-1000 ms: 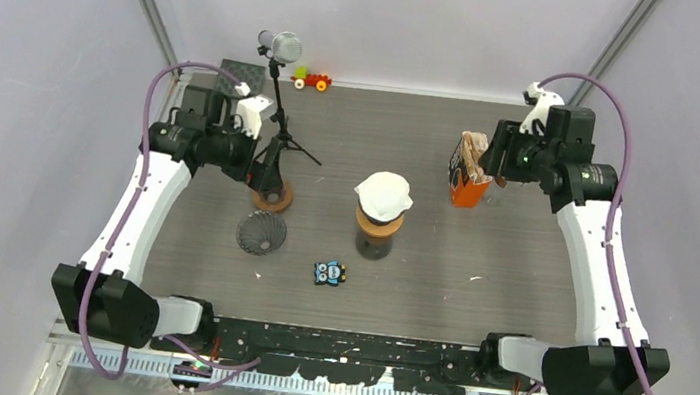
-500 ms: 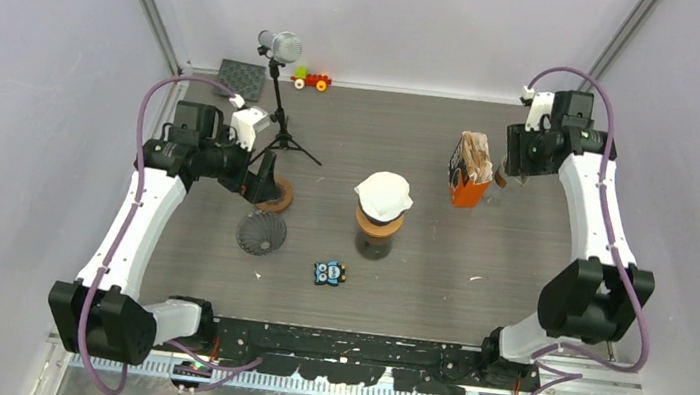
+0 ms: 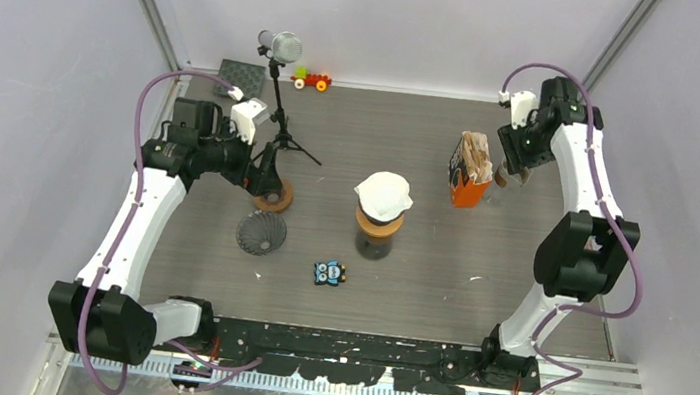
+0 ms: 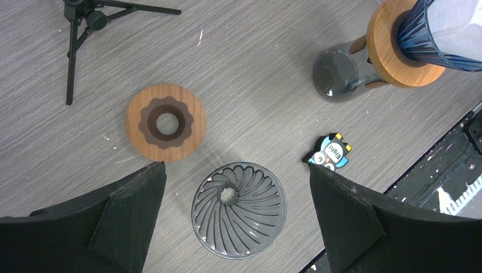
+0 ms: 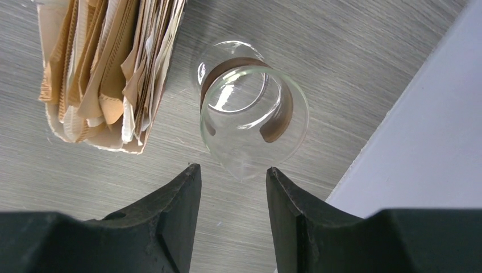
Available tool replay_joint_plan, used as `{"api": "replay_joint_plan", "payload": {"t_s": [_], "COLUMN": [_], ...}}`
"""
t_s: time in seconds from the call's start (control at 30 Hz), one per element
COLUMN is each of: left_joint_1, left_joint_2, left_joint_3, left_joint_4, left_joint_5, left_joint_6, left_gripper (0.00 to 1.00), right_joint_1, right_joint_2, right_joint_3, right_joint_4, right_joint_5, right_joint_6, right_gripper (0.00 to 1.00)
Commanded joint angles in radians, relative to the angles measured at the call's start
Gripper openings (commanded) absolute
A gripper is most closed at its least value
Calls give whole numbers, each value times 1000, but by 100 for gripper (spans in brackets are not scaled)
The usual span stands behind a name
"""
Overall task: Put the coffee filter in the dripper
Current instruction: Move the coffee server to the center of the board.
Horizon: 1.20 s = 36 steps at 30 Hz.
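Note:
A white coffee filter sits in the dark ribbed dripper on a wood-collared glass carafe at the table's middle. A second grey ribbed dripper lies bare on the table, below my wide open left gripper, which holds nothing. More brown and white filters stand packed in an orange holder. My right gripper hangs open and empty just right of that holder, with a clear glass vessel just beyond its tips.
A wooden ring lies beside the grey dripper. A microphone tripod stands at back left, with a small toy car and a black pad behind. An owl sticker lies near the front. The side wall is close to my right gripper.
The right arm has folded up and its wrist has come down at the back right, above the glass vessel, with its jaws narrowing slightly. The left arm shifted only a little.

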<state>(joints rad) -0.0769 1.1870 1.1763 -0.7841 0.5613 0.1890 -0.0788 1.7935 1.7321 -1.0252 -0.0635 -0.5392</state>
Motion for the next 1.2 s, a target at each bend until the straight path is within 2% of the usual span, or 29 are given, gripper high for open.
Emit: {"api": "replay_joint_plan", "payload": {"t_s": [0.0,0.27,0.37,0.43,0.6,0.8,0.97,1.17], "left_joint_1": [2,2,3,2,3,2,3,3], "left_joint_2": [7,35,42,44,53,63,53,56], "left_joint_3": [17,11,11,12,15,37,40,45], "left_joint_4": [43,47,49,44,47,55,74,90], "left_joint_5": [27,39,37,37,29,24,20,17], "left_joint_6": [-14,-28,-28,-24,-17,-20,-17,-21], "left_gripper": [100,100,100,100,100,100,100,100], "right_joint_1": [-3,-3,-3,-2,-8,-33,-23,92], "right_joint_2": [48,112,129,135,100,-10,-137,-326], "right_joint_3": [62,70,74,72,56,42,-62,-265], "right_joint_4": [-79,-89,-89,-91,-101,-188,-274,-255], "right_joint_5": [6,-29,-42,-42,-1,1,-64,-66], "right_joint_6": [-93,-116,-117,-117,-123,-136,-154,-166], "right_gripper": [50,44,38,31,2,1,1,1]}}
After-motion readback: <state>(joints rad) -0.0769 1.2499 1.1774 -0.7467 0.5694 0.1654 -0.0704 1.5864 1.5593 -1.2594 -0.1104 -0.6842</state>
